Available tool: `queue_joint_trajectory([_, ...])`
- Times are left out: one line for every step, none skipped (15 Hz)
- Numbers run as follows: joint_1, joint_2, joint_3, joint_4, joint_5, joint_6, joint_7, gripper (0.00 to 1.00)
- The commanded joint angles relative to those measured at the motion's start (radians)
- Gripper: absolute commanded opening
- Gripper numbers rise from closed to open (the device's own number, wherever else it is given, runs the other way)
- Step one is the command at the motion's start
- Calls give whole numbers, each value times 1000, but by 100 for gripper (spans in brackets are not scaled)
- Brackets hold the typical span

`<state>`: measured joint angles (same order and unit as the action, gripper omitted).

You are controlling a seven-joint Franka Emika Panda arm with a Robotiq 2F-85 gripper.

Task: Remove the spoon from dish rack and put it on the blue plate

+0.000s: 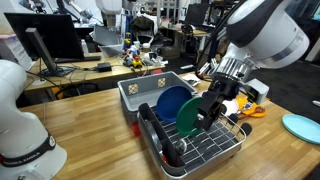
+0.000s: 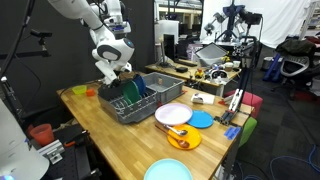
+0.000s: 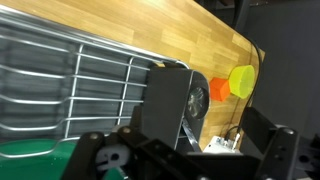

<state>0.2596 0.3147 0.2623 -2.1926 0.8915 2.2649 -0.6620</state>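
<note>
The silver wire dish rack (image 1: 205, 150) with a black base stands on the wooden table, next to a grey tub (image 1: 140, 90); it also shows in an exterior view (image 2: 128, 108). A royal-blue plate (image 1: 172, 101) and a green plate (image 1: 188, 119) stand upright in it. My gripper (image 1: 212, 108) hangs low over the rack, just behind the green plate, and is open. In the wrist view a shiny rounded metal piece (image 3: 197, 100), likely the spoon, sits between the open fingers (image 3: 215, 105), about midway. The pale blue plate (image 1: 300, 126) lies flat on the table, also seen in an exterior view (image 2: 168, 171).
A pale pink plate (image 2: 172, 113), a small blue plate (image 2: 201, 119) and an orange plate (image 2: 180, 138) lie beside the rack. An orange block (image 3: 220, 88) and a yellow-green cup (image 3: 241, 78) sit near the table edge. Desks with monitors stand behind.
</note>
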Motion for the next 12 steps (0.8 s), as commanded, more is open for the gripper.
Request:
queue_joint_trajectory([-12, 82, 36, 49, 38, 52, -40, 100])
queue_joint_trajectory([-11, 106, 45, 62, 37, 60, -45, 100])
queue_joint_trajectory([-10, 126, 52, 73, 34, 67, -44, 100])
queue_joint_trajectory([-10, 145, 62, 83, 34, 74, -48, 100])
queue_joint_trajectory([-9, 160, 70, 91, 30, 76, -48, 100])
queue_joint_trajectory([-11, 175, 79, 100, 33, 73, -53, 100])
queue_joint_trajectory([-11, 186, 86, 107, 31, 70, -54, 100])
queue_joint_trajectory([-11, 195, 93, 115, 30, 67, -57, 100])
queue_joint_trajectory([-10, 203, 97, 120, 28, 66, -59, 100])
queue_joint_trajectory([-9, 209, 101, 127, 24, 65, -59, 100])
queue_joint_trajectory([-7, 216, 103, 132, 21, 67, -57, 100])
queue_joint_trajectory([-6, 221, 104, 136, 18, 66, -56, 100])
